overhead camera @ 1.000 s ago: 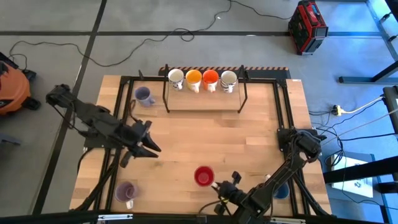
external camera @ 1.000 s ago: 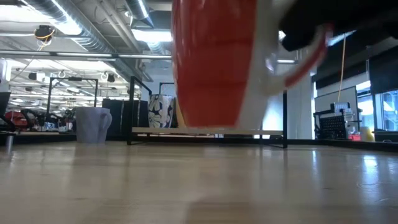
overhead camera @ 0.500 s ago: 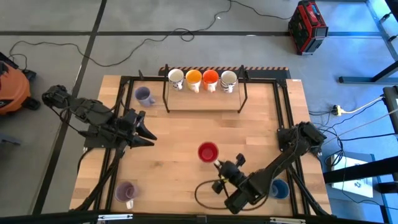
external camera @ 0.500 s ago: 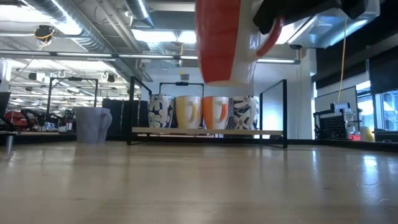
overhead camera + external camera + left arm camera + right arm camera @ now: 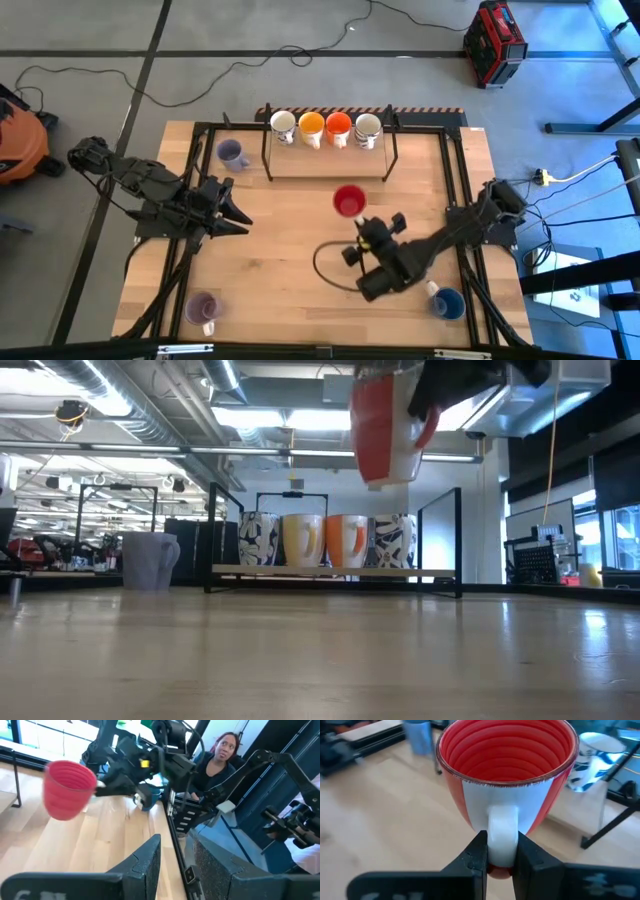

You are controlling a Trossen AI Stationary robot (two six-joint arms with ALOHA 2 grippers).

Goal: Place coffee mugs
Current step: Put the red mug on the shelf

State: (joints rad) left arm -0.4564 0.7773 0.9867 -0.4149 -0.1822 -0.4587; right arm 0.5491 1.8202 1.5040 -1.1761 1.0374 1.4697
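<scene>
My right gripper (image 5: 358, 219) is shut on a red mug (image 5: 349, 201), which hangs high over the table's middle, just short of the rack (image 5: 328, 165). In the low view the red mug (image 5: 385, 422) is well above the rack's shelf (image 5: 330, 570). Several mugs stand on their bases in a row on that shelf: white (image 5: 283, 124), yellow-orange (image 5: 311, 125), orange-red (image 5: 338, 126) and a patterned white one (image 5: 368, 126). My left gripper (image 5: 243, 216) waits open at the left, nothing between its fingers (image 5: 150, 857). My right gripper pinches the red mug's white handle (image 5: 502, 832) between its two fingers. The fingers come slanting down from the table's near side, one on each flat side of the handle loop. The mug is lifted clear, mouth up, slightly tilted.
A pale purple mug (image 5: 232, 153) stands at the far left, another (image 5: 203, 307) at the near left, and a blue mug (image 5: 447, 302) at the near right. Black frame rails (image 5: 455, 180) run along both table sides. A person (image 5: 220, 757) sits beyond the table.
My right gripper has carried the red mug from near the table's front edge up and toward the far edge, close to the rack, while turning at the wrist. The mug has stayed mouth up, risen well clear of the table.
</scene>
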